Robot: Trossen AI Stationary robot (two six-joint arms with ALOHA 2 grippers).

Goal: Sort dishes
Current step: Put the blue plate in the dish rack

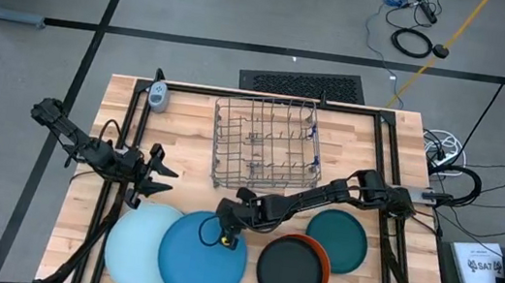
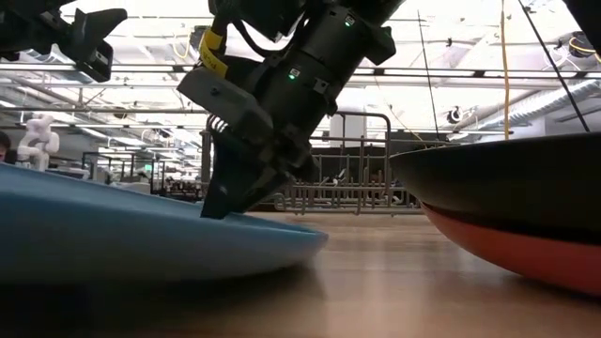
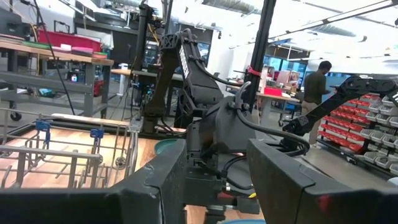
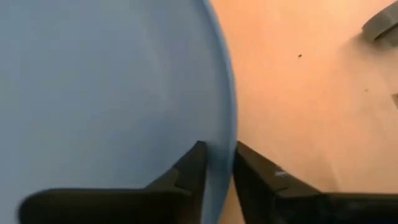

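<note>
The mid-blue plate (image 1: 203,257) lies flat on the desk (image 1: 192,153), on the near side of the rack (image 1: 265,146), its edge overlapping the pale plate (image 1: 136,244) beside it. My right claw (image 1: 226,237) sits on its rim, one finger inside and one outside, pinched narrow on the edge; I judge that a grip just taken, with the plate not yet lifted. Further along from the rack's near side, a black plate (image 1: 286,271) rests on an orange plate (image 1: 320,258), and a teal plate (image 1: 339,239) lies just past them. The rack holds nothing, so the sorting has barely begun: every dish is left to place. The right arm stretches long and low from the desk's right side, wrist tipped down. My left claw (image 1: 158,175) waits left of the rack, above the desk, fingers apart and holding nothing.
</note>
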